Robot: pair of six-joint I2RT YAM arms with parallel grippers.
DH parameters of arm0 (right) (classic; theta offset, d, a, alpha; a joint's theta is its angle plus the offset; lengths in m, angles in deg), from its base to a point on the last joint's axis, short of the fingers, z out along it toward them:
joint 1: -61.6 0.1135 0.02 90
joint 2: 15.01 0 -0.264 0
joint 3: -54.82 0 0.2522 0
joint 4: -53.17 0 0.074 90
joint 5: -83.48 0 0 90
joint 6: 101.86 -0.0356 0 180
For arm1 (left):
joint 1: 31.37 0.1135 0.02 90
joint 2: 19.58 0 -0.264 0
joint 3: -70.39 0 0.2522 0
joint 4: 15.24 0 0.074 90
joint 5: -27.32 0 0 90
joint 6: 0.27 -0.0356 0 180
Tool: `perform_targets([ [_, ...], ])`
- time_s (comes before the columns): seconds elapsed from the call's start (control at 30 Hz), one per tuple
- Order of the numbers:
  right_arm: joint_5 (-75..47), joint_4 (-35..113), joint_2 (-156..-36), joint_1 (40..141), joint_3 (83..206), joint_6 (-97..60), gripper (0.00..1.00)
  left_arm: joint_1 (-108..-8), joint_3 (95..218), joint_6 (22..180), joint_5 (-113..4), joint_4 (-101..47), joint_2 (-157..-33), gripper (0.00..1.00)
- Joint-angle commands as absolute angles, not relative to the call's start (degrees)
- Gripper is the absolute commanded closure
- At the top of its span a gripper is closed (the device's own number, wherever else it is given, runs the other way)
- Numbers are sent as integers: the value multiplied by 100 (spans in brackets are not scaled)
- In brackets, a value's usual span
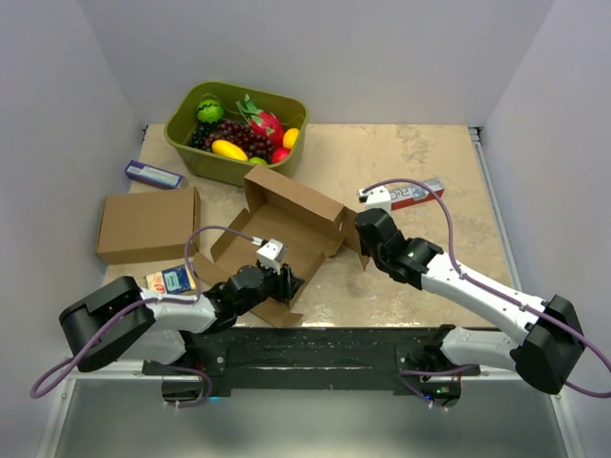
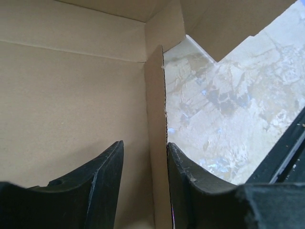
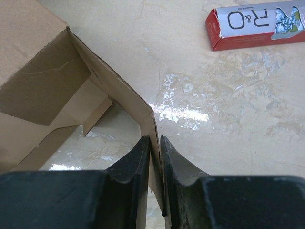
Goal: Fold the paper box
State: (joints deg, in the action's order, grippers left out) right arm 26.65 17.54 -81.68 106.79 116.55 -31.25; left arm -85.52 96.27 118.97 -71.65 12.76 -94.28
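The paper box [image 1: 286, 224] lies half-formed in the middle of the table, its lid panel raised toward the back. My left gripper [image 1: 283, 282] is at its near corner. In the left wrist view an upright wall of the paper box [image 2: 71, 95] stands between the open jaws of the left gripper [image 2: 144, 143]. That wall touches the right finger [image 2: 190, 181] and a gap separates it from the left one. My right gripper [image 1: 360, 239] is at the box's right side. In the right wrist view the right gripper [image 3: 154, 138] is shut on a side flap edge of the paper box [image 3: 43, 81].
A green tub of fruit [image 1: 181, 129] stands at the back left. Another flat brown box [image 1: 148, 224] lies at the left, with a small purple carton [image 1: 153, 175] behind it and a small packet [image 1: 172, 280] in front. A red-and-white carton [image 1: 410, 196] [image 3: 257, 24] lies right of the box.
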Motion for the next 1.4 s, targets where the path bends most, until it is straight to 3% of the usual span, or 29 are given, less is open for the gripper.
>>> perform_targets([
  [0.0,2627,1814,-8084,10625,11833,-3023,83,-8551,9855,11311,-7683,529,-9472,53],
  [0.53,2513,1788,-8119,10537,11912,-2961,85,-8551,10225,11223,-8429,-386,-9965,59],
  [0.67,2390,1832,-8102,10458,11886,-2917,87,-8560,10164,11197,-8123,-133,-9921,63],
  [0.87,2153,2007,-8154,10239,11921,-2733,86,-8551,10128,11512,-7192,421,-9947,81],
  [0.97,1872,2078,-8172,10133,12008,-2732,63,-8551,10155,11811,-6936,598,-10131,89],
  [1.0,1836,2087,-8146,10133,12017,-2767,49,-8551,10224,11873,-6909,589,-10175,91],
  [1.03,1775,2104,-8102,10116,12017,-2794,44,-8551,10269,11969,-6935,546,-10245,93],
  [1.17,1362,2096,-7812,9905,11982,-2970,36,-8428,10278,12190,-6848,553,-10492,100],
  [1.37,738,1946,-7285,9764,11991,-2987,29,-8252,10321,12278,-6558,545,-10571,100],
])
